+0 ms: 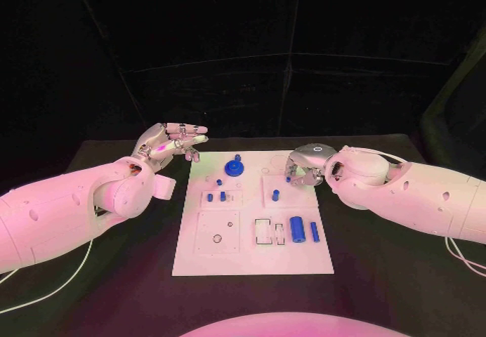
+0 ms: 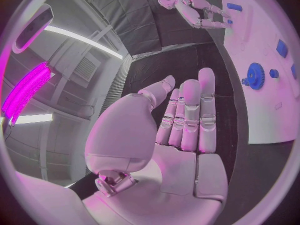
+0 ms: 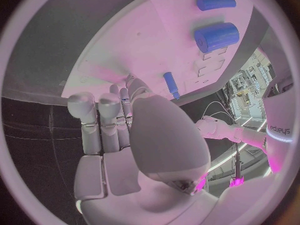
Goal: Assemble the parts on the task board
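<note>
A white task board (image 1: 253,260) lies in the middle of a black surface (image 1: 385,281), its long side running from near to far. Small blue parts sit on it. At the far end, left of centre, a blue gear (image 1: 234,168) stands on the board with a small blue peg (image 1: 238,157) just beyond it. Nearer, on the left half, short blue pins (image 1: 217,197) stand in a raised oblong block. On the right half a slim blue pin (image 1: 274,196) stands on the board. Nearer still, toward the right edge, a thick blue cylinder (image 1: 297,229) and a thinner blue rod (image 1: 314,231) lie loose side by side, next to empty rectangular slots (image 1: 270,231). A round hole (image 1: 217,238) on the near left also looks empty.

Judging from this, the job is partly done: the gear and a few pins appear seated, while the cylinder, the rod and the slim pin appear to be waiting for their places (several recesses look unfilled).

The left robot hand (image 1: 170,145) hovers just off the board's far left corner, palm up, fingers close together and holding nothing. The right robot hand (image 1: 304,168) hangs over the board's far right part, fingers curled downward close to the slim pin; whether it grips anything cannot be told from these pictures.
</note>
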{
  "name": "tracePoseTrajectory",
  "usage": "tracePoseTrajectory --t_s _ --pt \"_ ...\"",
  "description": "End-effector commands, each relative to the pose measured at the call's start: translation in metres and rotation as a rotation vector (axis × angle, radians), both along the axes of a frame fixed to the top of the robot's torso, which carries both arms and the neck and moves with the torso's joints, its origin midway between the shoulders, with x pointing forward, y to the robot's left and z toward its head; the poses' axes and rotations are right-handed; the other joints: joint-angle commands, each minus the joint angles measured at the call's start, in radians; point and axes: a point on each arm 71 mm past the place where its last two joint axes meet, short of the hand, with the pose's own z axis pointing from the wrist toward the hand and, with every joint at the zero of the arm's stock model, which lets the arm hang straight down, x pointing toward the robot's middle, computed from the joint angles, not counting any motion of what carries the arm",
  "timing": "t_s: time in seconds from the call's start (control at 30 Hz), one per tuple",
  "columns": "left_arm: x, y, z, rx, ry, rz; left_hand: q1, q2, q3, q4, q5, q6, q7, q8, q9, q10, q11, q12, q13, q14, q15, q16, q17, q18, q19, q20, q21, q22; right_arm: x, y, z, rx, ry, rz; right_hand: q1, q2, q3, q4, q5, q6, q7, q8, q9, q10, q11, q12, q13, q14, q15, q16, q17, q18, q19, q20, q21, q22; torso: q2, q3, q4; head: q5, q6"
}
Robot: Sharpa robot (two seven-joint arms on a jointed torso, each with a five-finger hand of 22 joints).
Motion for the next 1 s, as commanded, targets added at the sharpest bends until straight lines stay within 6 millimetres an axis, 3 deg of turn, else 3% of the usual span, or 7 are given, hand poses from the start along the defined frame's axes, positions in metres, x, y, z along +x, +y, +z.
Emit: tracePoseTrajectory --t_s 0.03,0.37,0.67,1.0 --pt "0.0001 0.0002 0.0023 -0.024 -0.013 0.002 0.003 0.011 -0.005 0.0 -0.001 0.007 0.0 0.005 0.001 0.002 0.0 0.004 0.002 -0.007 0.001 -0.003 -0.003 0.006 -0.002 -0.004 -0.005 -0.001 -0.001 0.0026 -0.0011 -0.013 0.012 0.016 0.016 0.003 0.019 -0.003 -0.009 0.011 0.003 -0.007 0.001 0.013 -0.003 -0.008 -0.011 0.011 0.0 0.009 0.008 0.012 0.013 0.0 0.01 0.009 0.0 0.0006 -0.0014 0.0 -0.001" --pt "0.0001 0.0016 0.0019 -0.021 -0.007 0.004 0.006 0.012 -0.007 -0.001 -0.001 0.006 0.0 0.006 0.0 0.0 0.0 0.007 0.002 -0.011 0.001 -0.006 -0.009 0.006 -0.002 -0.005 -0.008 -0.003 -0.0028 0.0067 -0.0035 0.0 0.039 0.029 0.028 0.0 0.125 -0.028 -0.056 0.036 0.008 -0.019 0.002 0.052 -0.001 -0.022 -0.055 0.025 -0.001 0.038 0.04 0.005 0.037 0.0 0.041 0.054 0.002 0.0002 -0.0002 -0.002 -0.004" --pt "0.0004 0.0015 0.0014 -0.02 -0.003 0.003 0.008 0.013 -0.008 -0.002 -0.001 0.006 0.0 0.007 0.0 -0.001 0.0 0.009 0.003 -0.011 0.001 -0.007 -0.011 0.006 -0.002 -0.005 -0.01 -0.004 -0.0022 0.0086 -0.0056 -0.001 0.059 0.029 0.014 -0.014 0.213 -0.057 -0.065 0.065 0.006 -0.02 0.005 0.087 -0.006 -0.028 -0.077 0.025 -0.005 0.041 0.046 0.001 0.048 -0.002 0.06 0.081 0.002 0.0003 -0.0006 -0.003 -0.007" --pt "0.0004 0.0011 0.0012 -0.019 -0.001 0.001 0.01 0.014 -0.009 -0.003 -0.001 0.006 0.0 0.008 0.0 -0.002 0.0 0.011 0.004 -0.012 0.001 -0.007 -0.012 0.006 -0.002 -0.005 -0.011 -0.005 -0.0003 0.0085 -0.0062 -0.001 0.055 0.016 -0.024 -0.018 0.267 -0.078 -0.066 0.098 -0.005 -0.015 0.01 0.123 -0.017 -0.027 -0.084 0.032 -0.014 0.066 0.072 -0.009 0.077 -0.005 0.095 0.135 0.002 -0.0002 0.0003 -0.008 -0.008"
